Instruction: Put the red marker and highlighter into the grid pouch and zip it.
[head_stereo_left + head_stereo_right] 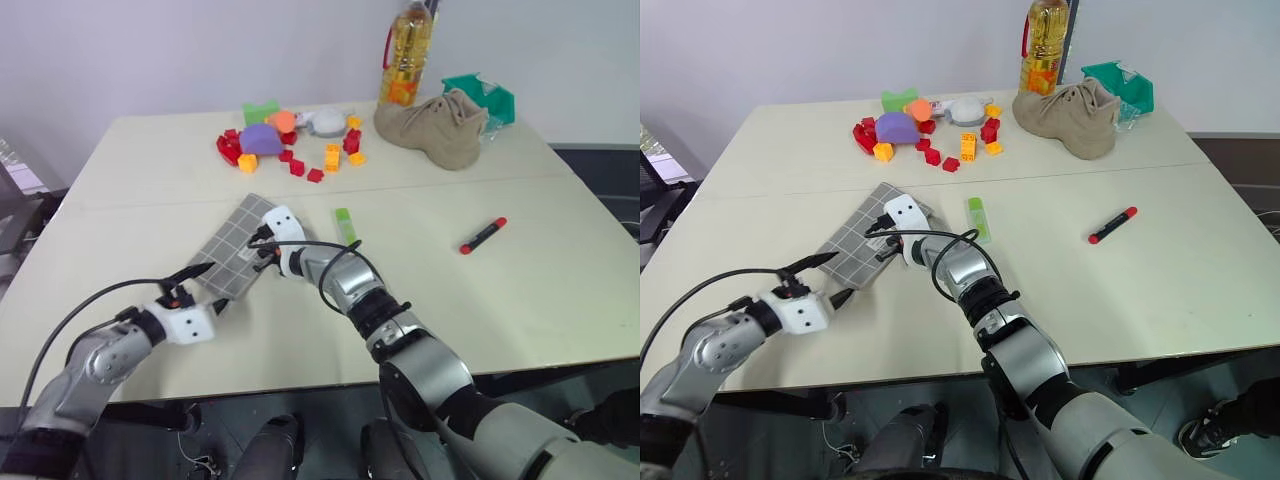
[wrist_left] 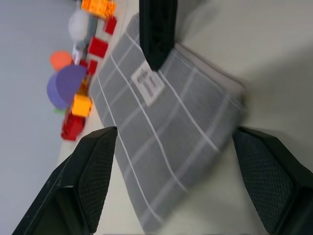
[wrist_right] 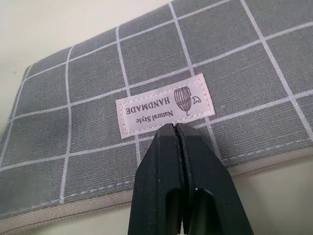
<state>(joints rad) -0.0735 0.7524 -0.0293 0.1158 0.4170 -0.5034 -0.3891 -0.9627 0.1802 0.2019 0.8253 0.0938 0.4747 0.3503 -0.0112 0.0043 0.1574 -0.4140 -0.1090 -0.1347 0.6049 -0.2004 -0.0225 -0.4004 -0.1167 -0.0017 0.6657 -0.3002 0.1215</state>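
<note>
Right tool [image 3: 177, 128], pinched shut, presses your grid pouch [image 1: 232, 250] beside its label; left tool [image 1: 200, 283] gapes wide at seven o'clock.

Even, bright, diffuse light is cast from above, and soft shadows are thrown on the table [image 1: 500, 320]. Motion blur is seen across the left wrist view, while the pouch label [image 3: 165, 105] is rendered sharply.

Silver arms, black cables, 2 black-fingered end effectors.
</note>
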